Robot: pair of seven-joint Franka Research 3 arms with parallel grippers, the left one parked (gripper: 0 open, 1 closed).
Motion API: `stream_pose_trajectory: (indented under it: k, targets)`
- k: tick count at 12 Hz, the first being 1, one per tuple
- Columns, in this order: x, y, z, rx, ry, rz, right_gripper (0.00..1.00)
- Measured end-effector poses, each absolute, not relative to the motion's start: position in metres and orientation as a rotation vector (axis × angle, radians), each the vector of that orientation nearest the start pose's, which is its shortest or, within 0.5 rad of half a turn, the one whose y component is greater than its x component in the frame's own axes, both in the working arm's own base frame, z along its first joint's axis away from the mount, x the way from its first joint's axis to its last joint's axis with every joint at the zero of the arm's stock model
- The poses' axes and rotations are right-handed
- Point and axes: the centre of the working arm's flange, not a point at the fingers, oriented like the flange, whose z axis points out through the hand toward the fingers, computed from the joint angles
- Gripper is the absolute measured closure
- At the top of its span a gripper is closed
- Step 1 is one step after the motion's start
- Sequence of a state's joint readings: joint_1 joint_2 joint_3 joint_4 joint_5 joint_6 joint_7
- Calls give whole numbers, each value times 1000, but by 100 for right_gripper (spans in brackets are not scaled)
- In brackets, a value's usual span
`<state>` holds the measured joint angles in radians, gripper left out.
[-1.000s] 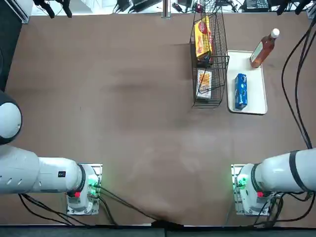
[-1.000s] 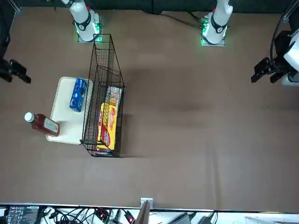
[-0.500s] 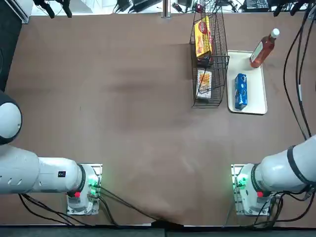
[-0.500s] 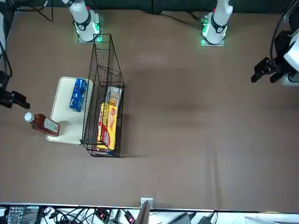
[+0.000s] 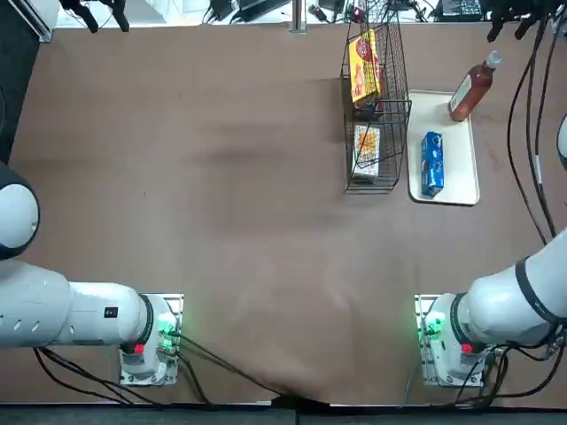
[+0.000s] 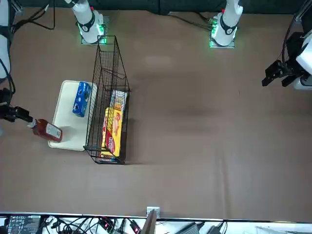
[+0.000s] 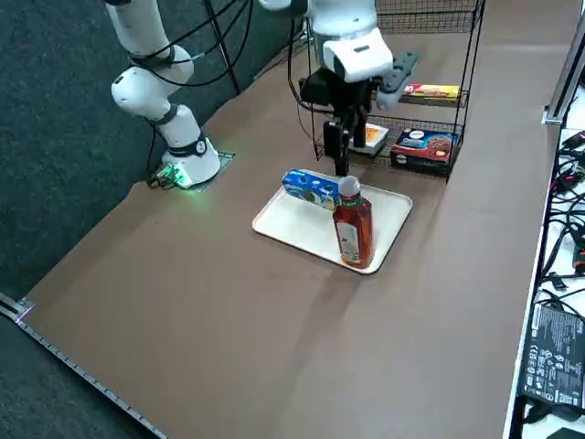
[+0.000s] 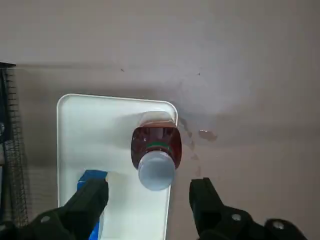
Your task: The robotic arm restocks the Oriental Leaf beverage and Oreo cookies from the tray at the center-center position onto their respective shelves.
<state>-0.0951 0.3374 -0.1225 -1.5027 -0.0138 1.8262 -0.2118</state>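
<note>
The Oriental Leaf beverage (image 5: pixel 469 88) (image 6: pixel 48 130) (image 7: pixel 353 229) (image 8: pixel 155 150) stands upright on the far corner of the white tray (image 5: pixel 461 190) (image 6: pixel 63 117) (image 7: pixel 292 224) (image 8: pixel 95 135). The blue Oreo cookies (image 5: pixel 431 164) (image 6: pixel 81 98) (image 7: pixel 311 188) (image 8: pixel 92 175) lie flat on the tray's near half. My right gripper (image 5: pixel 507 31) (image 6: pixel 19 114) (image 7: pixel 342 151) (image 8: pixel 149 189) hangs open just above the bottle's white cap, a finger off to each side, holding nothing. The black wire shelves (image 5: pixel 376 97) (image 6: pixel 109 97) (image 7: pixel 430 73) stand right beside the tray.
Yellow-and-red packs (image 5: pixel 363 66) (image 6: pixel 111 131) and a boxed item (image 7: pixel 419 149) sit on the rack's tiers. The table's far edge, with cables and gear (image 7: pixel 548 338), runs close behind the bottle. Brown tabletop stretches to the left of the rack.
My right gripper has travelled along the table's right side to the far corner of the tray and now sits over the bottle's cap. Bottle, cookies and tray have not moved.
</note>
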Motion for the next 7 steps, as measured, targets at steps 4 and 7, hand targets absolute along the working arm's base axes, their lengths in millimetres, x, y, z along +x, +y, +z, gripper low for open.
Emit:
stream_pose_trajectory:
  k: [4, 7]
  targets:
    - [653, -145, 436, -3177, 24, 69, 0]
    - [651, -150, 415, -3148, 56, 76, 0]
